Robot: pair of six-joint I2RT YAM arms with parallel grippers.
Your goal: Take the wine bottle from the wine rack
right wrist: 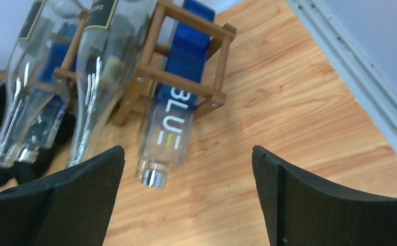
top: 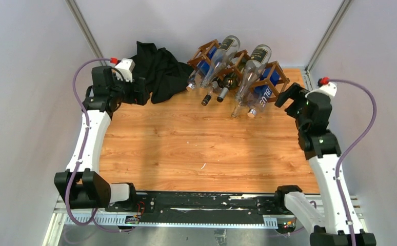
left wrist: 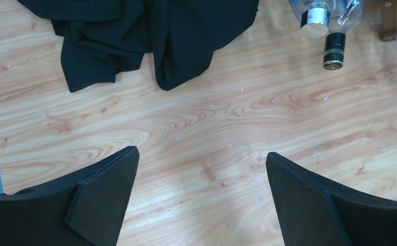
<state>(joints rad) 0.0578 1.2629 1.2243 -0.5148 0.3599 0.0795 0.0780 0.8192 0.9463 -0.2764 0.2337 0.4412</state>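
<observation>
Top view: wine rack (top: 237, 65) at 12 o'clock by the far table edge, bottles lying with necks toward the bases. The right gripper (top: 288, 95) sits just off its 3 o'clock end and is the nearer. The left gripper (top: 141, 91) is beside black cloth (top: 158, 69).

Right wrist: jaws wide, empty. The blue-lettered bottle (right wrist: 166, 123) at 11 o'clock, in the end cell, axis 1-to-7, cap nearest.

Left wrist: jaws wide, empty. Black cloth at 11 o'clock, bottle caps (left wrist: 333, 48) at 1 o'clock.

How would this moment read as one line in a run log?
stage: pre-grasp | left gripper: open, empty, by black cloth | right gripper: open, empty, facing blue bottle | wine rack: loaded, nothing lifted
</observation>
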